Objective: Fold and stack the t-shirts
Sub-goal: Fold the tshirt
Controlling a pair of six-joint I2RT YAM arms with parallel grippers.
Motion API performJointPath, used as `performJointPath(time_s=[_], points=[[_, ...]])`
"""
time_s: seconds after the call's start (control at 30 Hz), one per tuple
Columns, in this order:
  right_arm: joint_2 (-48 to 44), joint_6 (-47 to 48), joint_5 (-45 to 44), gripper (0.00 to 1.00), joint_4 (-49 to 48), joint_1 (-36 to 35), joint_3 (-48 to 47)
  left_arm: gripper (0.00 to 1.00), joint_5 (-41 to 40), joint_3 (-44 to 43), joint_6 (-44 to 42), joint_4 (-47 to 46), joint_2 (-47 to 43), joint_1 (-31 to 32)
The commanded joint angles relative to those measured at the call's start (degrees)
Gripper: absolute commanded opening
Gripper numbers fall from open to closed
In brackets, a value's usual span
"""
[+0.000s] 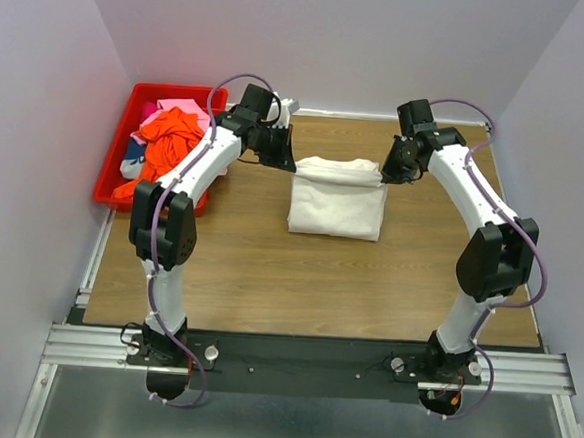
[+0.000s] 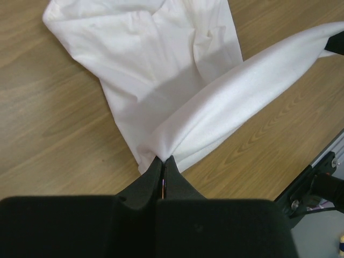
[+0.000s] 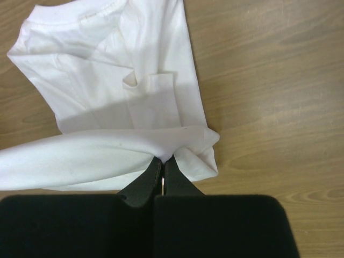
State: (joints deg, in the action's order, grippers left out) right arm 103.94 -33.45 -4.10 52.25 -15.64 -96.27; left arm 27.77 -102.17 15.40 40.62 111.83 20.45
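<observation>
**Left fingers**: closed, with the tips pressed together on a pinch of white cloth. No gap shows between them. The cloth gathers into creases at the pinch point.

**Right fingers**: closed in the same way on a bunched corner of the same cloth. A small flap of it hangs just to the right of the tips.

**White t-shirt**: held at its two near corners, one by each arm. Between the two pinch points the near edge is raised off the table and pulled into a straight band. In the left wrist view this band runs from the fingers up to the right edge of the picture, where the dark tip of the other arm shows. In the right wrist view it runs out of the picture on the left. The collar part of the shirt lies flat on the table, above the band in the top view. It forms a rough rectangle with soft wrinkles. The ribbed collar and a folded-in sleeve face up.

**Table**: wood-grain surface. The shirt sits in its far half, between the two arms.

**Red bin**: stands at the far left, beside the left arm and well apart from the shirt. It holds a heap of garments, with an orange one on top and a pink one behind it.
</observation>
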Motion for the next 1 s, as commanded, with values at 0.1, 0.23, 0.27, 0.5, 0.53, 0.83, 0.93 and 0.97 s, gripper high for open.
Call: performJointPath(time_s=[0.1, 0.23, 0.27, 0.5, 0.53, 0.83, 0.93, 0.97], points=[[8.72, 2.69, -5.04, 0.00, -0.39, 1.22, -8.92, 0.00, 3.69, -8.73, -1.86, 3.06, 7.60, -2.69], [14.09, 4.01, -4.43, 0.01, -0.39, 1.84, -14.02, 0.00, 4.49, -13.57, -2.04, 3.76, 13.58, -3.75], [15.14, 4.53, -4.08, 0.00, -0.48, 1.93, -14.90, 0.00, 4.57, -15.41, -1.95, 3.68, 14.37, -3.92], [24.54, 6.64, -2.58, 0.22, -0.57, 3.51, -25.01, 0.22, 3.79, -20.00, 2.35, 0.08, 21.14, -5.85], [25.77, 6.99, -2.06, 0.31, -0.57, 3.77, -28.24, 0.34, 3.44, -19.82, 3.40, -1.23, 21.23, -6.12], [27.99, 9.28, 12.35, 0.78, -5.56, 7.64, -29.08, 0.74, 4.22, -15.88, 6.23, -8.89, 19.04, -6.65], [24.12, 11.83, 18.58, 0.79, -10.30, 8.87, -19.77, 0.74, 4.31, -10.34, 4.38, -9.50, 17.11, -6.47], [23.07, 12.35, 20.08, 0.79, -11.80, 9.22, -17.48, 0.74, 4.40, -8.94, 4.12, -9.86, 16.58, -6.39]])
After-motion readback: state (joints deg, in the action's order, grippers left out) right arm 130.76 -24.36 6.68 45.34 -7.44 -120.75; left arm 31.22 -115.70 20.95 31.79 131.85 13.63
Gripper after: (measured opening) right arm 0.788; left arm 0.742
